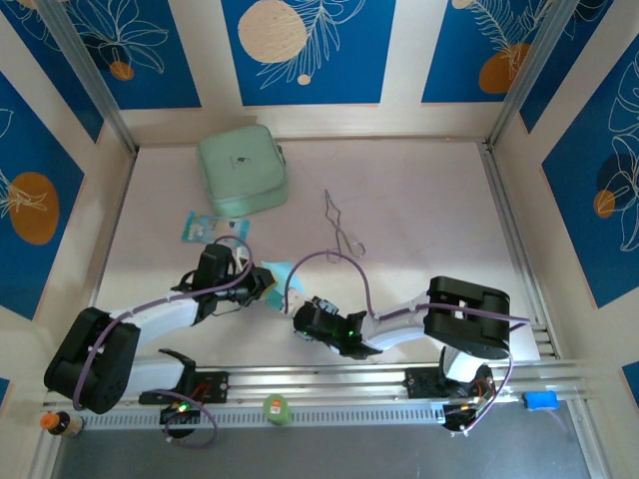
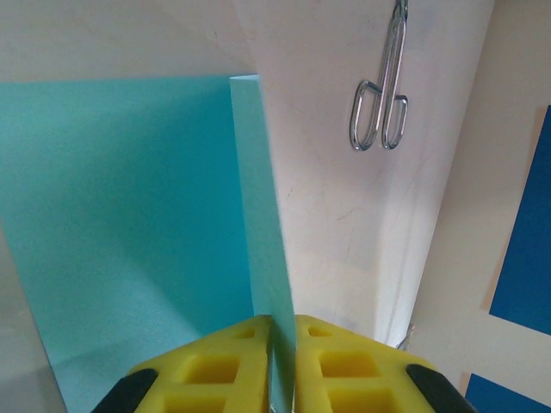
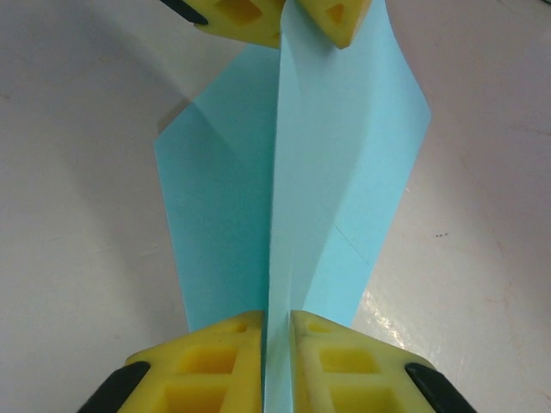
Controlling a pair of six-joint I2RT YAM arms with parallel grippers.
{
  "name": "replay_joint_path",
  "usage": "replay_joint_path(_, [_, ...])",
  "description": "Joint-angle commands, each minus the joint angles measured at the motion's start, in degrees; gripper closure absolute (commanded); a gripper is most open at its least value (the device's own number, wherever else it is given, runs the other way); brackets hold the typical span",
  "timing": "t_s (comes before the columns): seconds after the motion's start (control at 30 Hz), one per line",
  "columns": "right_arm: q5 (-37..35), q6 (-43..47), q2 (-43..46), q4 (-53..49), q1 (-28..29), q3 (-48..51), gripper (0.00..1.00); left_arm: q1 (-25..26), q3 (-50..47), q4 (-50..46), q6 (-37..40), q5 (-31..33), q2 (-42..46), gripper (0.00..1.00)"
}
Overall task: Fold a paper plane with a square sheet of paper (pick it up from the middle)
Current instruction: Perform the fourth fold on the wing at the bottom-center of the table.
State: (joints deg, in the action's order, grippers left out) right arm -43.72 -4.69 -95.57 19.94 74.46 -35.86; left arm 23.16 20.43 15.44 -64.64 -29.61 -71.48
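You are seeing no text that can be read. The mint-green case (image 1: pixel 243 173), at eleven o'clock on the table (image 1: pixel 419 200), is carrying a small dark mark too tiny to make out; the blue-and-white packet (image 1: pixel 210 229) at its seven o'clock is showing only blurred print.

a robot lab's test booth rather than a home or shop. the pale desk (image 1: pixel 419 210) is boxed in on three sides by staged backdrop panels (image 1: pixel 310 50), blue with white leaf outlines and orange and cream discs, set between bare aluminium posts (image 1: pixel 85 70). a slotted metal rail (image 1: pixel 329 384) runs along the near edge, and the left arm (image 1: pixel 160 317) and right arm (image 1: pixel 464 317) are bolted to it, with purple cables (image 1: pixel 364 279) looped along them and small lights glowing at their bases. cameras on the wrists look down the yellow block fingers of the left tool (image 2: pixel 282 344) and right tool (image 3: pixel 277 331). the props are an odd mix: a mint-green case (image 1: pixel 243 172), metal tongs (image 1: pixel 342 225) and a small printed packet (image 1: pixel 205 228).
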Motion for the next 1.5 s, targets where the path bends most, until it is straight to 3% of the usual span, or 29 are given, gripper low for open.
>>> replay_joint_path(0.0, [-0.4, -1.3, 0.7, 1.1, -0.4, 0.4, 0.89, 0.2, 1.8, -0.7, 0.2, -1.0, 0.1, 0.87])
replay_joint_path(0.2, [2.1, -4.1, 0.8, 0.9, -1.3, 0.5, 0.96, 0.2, 1.7, -1.5, 0.5, -0.5, 1.4, 0.75])
replay_joint_path(0.3, [4.7, -5.1, 1.1, 1.4, -1.9, 0.8, 0.96, 0.2, 2.0, -2.8, 1.0, 0.1, 2.1, 0.74])
replay_joint_path(0.4, [4.5, -5.0, 1.4, 2.1, -2.0, 1.0, 0.94, 0.2, 2.1, -3.1, 1.1, 0.0, 1.9, 0.80])
replay_joint_path(0.5, [3.4, -4.9, 1.6, 2.3, -2.1, 1.1, 0.85, 0.2, 2.1, -2.9, 1.1, -0.1, 1.6, 0.86])
replay_joint_path(0.67, [2.6, -4.4, 1.5, 1.8, -2.2, 0.9, 0.79, 0.3, 2.1, -2.9, 1.0, -0.3, 1.7, 0.91])
replay_joint_path(1.47, [0.0, -1.1, -0.2, 2.6, -2.2, -0.4, 0.73, 0.2, 2.0, -3.0, 0.6, -0.6, 1.8, 0.94])
